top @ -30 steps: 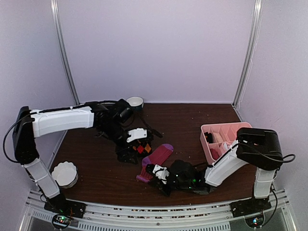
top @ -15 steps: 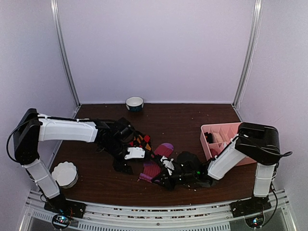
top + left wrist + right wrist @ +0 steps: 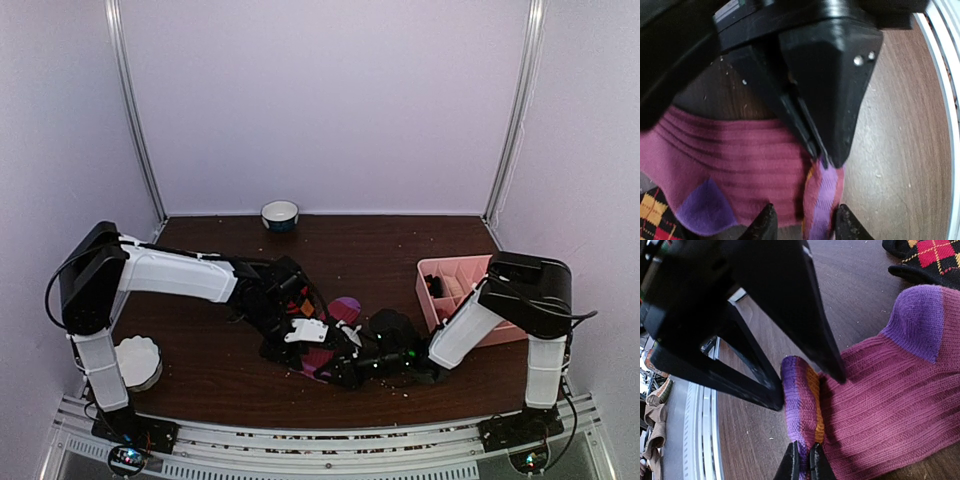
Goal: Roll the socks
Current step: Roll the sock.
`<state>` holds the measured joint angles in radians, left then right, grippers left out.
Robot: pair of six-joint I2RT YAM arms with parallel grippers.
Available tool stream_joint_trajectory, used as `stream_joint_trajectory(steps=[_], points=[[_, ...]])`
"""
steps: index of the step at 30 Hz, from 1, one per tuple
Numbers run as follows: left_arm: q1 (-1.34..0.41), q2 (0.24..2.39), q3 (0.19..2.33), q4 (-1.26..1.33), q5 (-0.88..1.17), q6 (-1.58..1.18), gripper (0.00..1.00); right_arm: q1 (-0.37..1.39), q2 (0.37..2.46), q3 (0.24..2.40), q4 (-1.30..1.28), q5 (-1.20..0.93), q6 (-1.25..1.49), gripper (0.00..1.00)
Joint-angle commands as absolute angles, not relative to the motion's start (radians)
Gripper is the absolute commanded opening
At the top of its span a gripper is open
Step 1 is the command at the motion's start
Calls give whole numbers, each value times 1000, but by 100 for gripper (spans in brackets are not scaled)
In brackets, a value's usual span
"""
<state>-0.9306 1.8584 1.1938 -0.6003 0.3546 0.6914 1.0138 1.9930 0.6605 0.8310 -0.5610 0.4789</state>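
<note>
**Top view.** The purple sock (image 3: 345, 308) lies on the table (image 3: 400, 250), a little toward 6 o'clock from centre, with its rounded end pointing to 1 o'clock. The left arm comes in from 9 o'clock and the right from 3. The left fingers (image 3: 316, 350) and right fingers (image 3: 335, 362) crowd over the sock's near end. My guess is that one set pins the first turn so the other can take it. Bare wood shows toward 12 and 1 o'clock, along the likely roll direction. The pink box (image 3: 470, 280) at 3 o'clock sits near the right forearm. The bowl (image 3: 280, 214) at 12 and the white cup (image 3: 135, 362) at 8 are well apart from the work.

**Left wrist view.** The right fingers (image 3: 822, 159) are pinched tight on the striped cuff, which is folded over the ribbed body. The left fingers (image 3: 807, 227) stand half-wide on either side of that cuff. One tip is about touching it and the other is apart, so there is no clamp yet. The argyle sock (image 3: 652, 215) is at the 8 o'clock corner, just beside the purple heel patch. The table's edge rail runs down the 3 o'clock side.

**Right wrist view.** The right fingers (image 3: 802, 462) are nearly together on the edge of the fold. The left fingers (image 3: 800, 382) straddle the fold from 11 o'clock. The argyle sock (image 3: 930, 255) is at 1 o'clock, just beside the heel, and could snag as the roll is made. The rail at 8 o'clock leaves little room on that side.
</note>
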Motion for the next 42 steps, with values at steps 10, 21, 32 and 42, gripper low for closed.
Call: stream_joint_trajectory(steps=[10, 21, 32, 42], points=[[-932, 1968, 1282, -732, 395, 700, 5, 1005, 1997, 511, 777, -496, 500, 8], [-859, 2057, 1402, -1010, 593, 648, 0, 1080, 1756, 373, 826, -252, 301, 27], [-879, 2141, 1488, -1116, 681, 617, 0, 1266, 1506, 352, 594, 261, 74, 100], [-875, 2257, 1599, -1091, 566, 511, 0, 1267, 1434, 163, 906, 445, 240, 100]])
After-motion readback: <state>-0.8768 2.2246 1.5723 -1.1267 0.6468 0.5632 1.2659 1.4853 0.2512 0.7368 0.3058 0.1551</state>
